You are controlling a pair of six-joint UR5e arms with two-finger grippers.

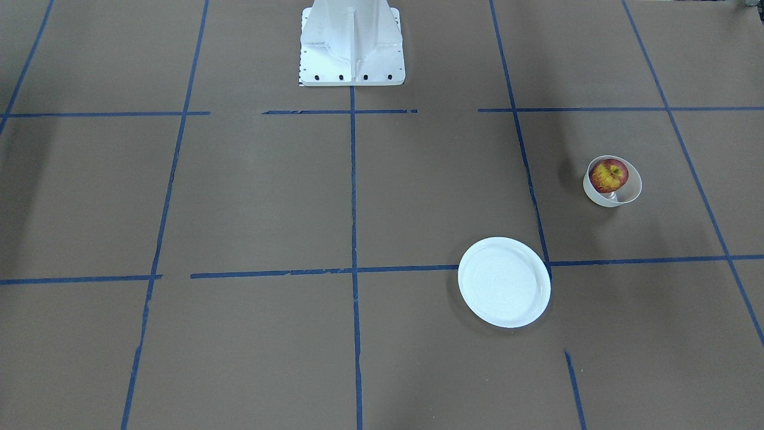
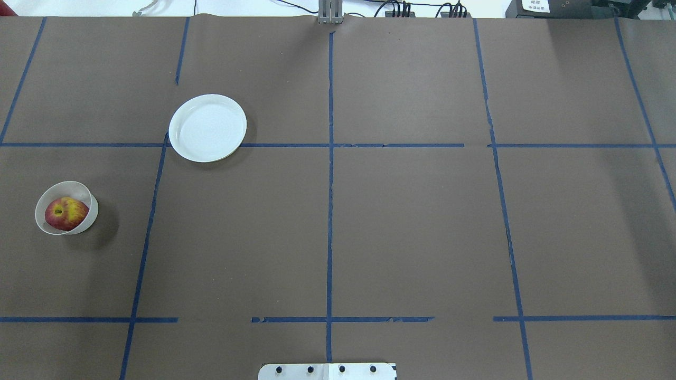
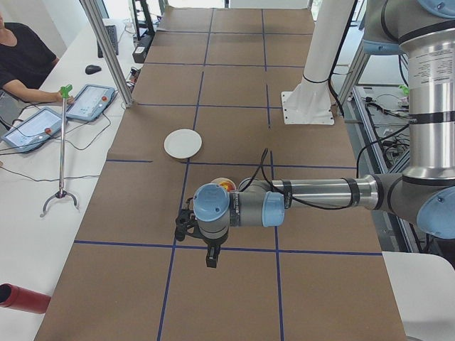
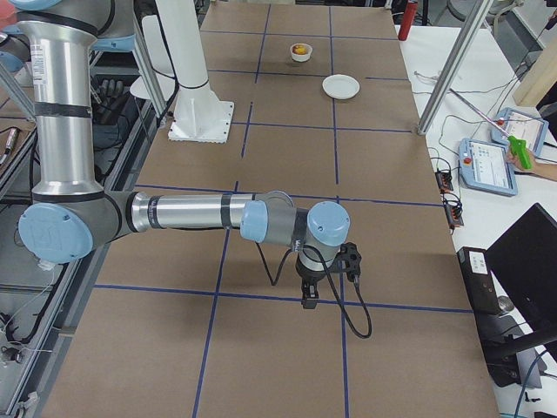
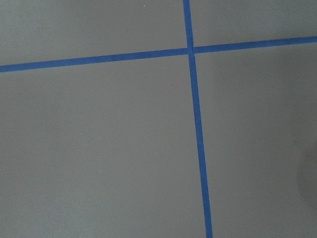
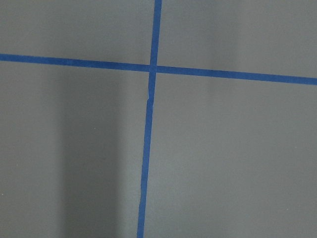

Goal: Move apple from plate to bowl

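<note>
The red and yellow apple (image 1: pixel 608 175) lies inside the small off-white bowl (image 1: pixel 630 192) on the robot's left side of the table; both also show in the overhead view, apple (image 2: pixel 66 213) and bowl (image 2: pixel 66 184). The white plate (image 1: pixel 504 282) is bare, farther out from the robot, also seen from overhead (image 2: pixel 207 127). My left gripper (image 3: pixel 211 260) shows only in the exterior left view, hanging over the table nearer that camera than the bowl. My right gripper (image 4: pixel 308 301) shows only in the exterior right view, far from both. I cannot tell whether either is open or shut.
The white robot pedestal (image 1: pixel 352 45) stands at the table's robot-side edge. Blue tape lines grid the brown table. A side table (image 3: pixel 43 213) holds tablets, a grabber tool (image 3: pixel 62 153) and a red cylinder (image 3: pixel 21 298); a person (image 3: pixel 21 60) sits there.
</note>
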